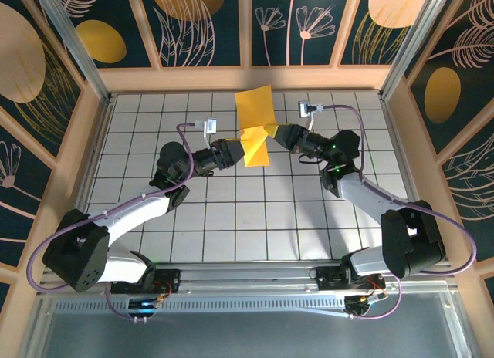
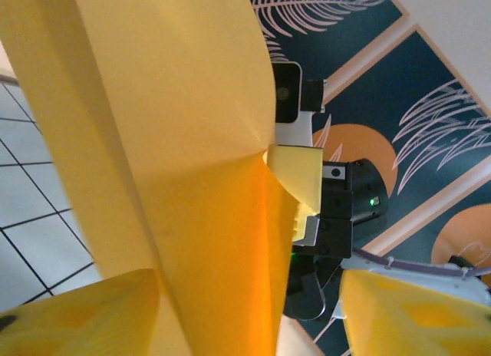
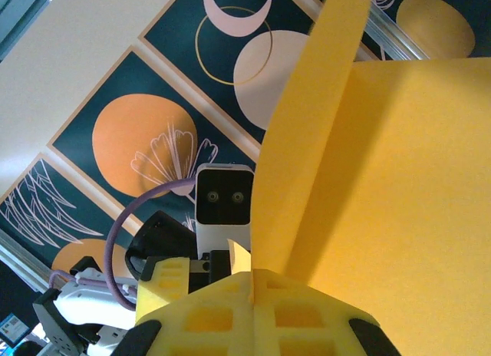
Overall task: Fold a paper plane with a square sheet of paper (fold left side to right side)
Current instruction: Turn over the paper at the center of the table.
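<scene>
2 arms reach in from the near edge of the white tiled table (image 1: 231, 227), which is enclosed by walls (image 1: 204, 26) of dark blue panels with golden ovals and leaf drawings. The left arm (image 1: 131, 215) stretches up and to the right, the right arm (image 1: 370, 200) bends up and to the left, and their ends meet near the far middle of the table. Between them is the square sheet of paper (image 1: 255, 111), standing up rather than lying flat. In the top view a deeper orange part tilts toward the far wall and a part with paler yellow folds drops below it, the 2 parts joined at a crease level with the grippers. The right gripper (image 1: 271, 132) meets the sheet's right edge at that crease. From the right wrist its 2 yellow fingers (image 3: 307, 325) are pressed together at the bottom of the view with the sheet rising out of the seam between them, so it is clamped on the paper. The left gripper (image 1: 239, 147) is at the sheet's left edge. From the left wrist its 2 yellow fingers (image 2: 77, 318) sit far apart at the bottom corners, jaws spread. The sheet stands in the gap, lying against the finger at the view's left and clear of the other. Beyond the sheet in that view, 1 finger (image 2: 295, 179) of the right gripper touches the paper where its folds converge.
</scene>
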Action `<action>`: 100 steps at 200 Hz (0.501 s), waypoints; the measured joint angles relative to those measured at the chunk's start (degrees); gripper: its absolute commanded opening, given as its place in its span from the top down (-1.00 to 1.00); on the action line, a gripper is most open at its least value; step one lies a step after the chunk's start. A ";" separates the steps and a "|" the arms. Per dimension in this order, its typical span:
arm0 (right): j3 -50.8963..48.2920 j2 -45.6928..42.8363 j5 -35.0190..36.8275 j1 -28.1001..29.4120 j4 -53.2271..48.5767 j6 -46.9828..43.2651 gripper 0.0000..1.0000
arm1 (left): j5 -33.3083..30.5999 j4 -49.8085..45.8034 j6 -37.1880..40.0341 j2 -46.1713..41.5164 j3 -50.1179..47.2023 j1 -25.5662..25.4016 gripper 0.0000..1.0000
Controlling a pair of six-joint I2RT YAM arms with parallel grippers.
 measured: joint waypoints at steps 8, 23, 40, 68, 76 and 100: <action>0.00 0.00 0.00 0.00 -0.07 -0.04 0.96 | 0.02 0.24 0.20 0.00 0.00 -0.02 0.03; 0.00 0.00 0.02 0.00 -0.39 -0.50 0.86 | -0.02 0.46 0.20 0.00 0.00 -0.07 0.21; 0.00 -0.04 0.22 0.00 -1.09 -1.20 0.72 | -0.07 0.37 0.04 0.00 0.00 -0.07 0.41; -0.02 -0.98 0.87 0.00 -4.68 -3.89 0.45 | -0.09 0.31 0.24 0.00 0.02 -0.07 0.74; -0.02 -1.70 1.36 0.02 -6.32 -5.11 0.38 | -0.11 0.31 0.48 0.00 0.02 -0.07 0.82; -0.02 -4.90 3.91 0.02 -13.88 -10.56 0.18 | -0.52 -1.42 1.05 -0.24 0.11 -0.07 0.93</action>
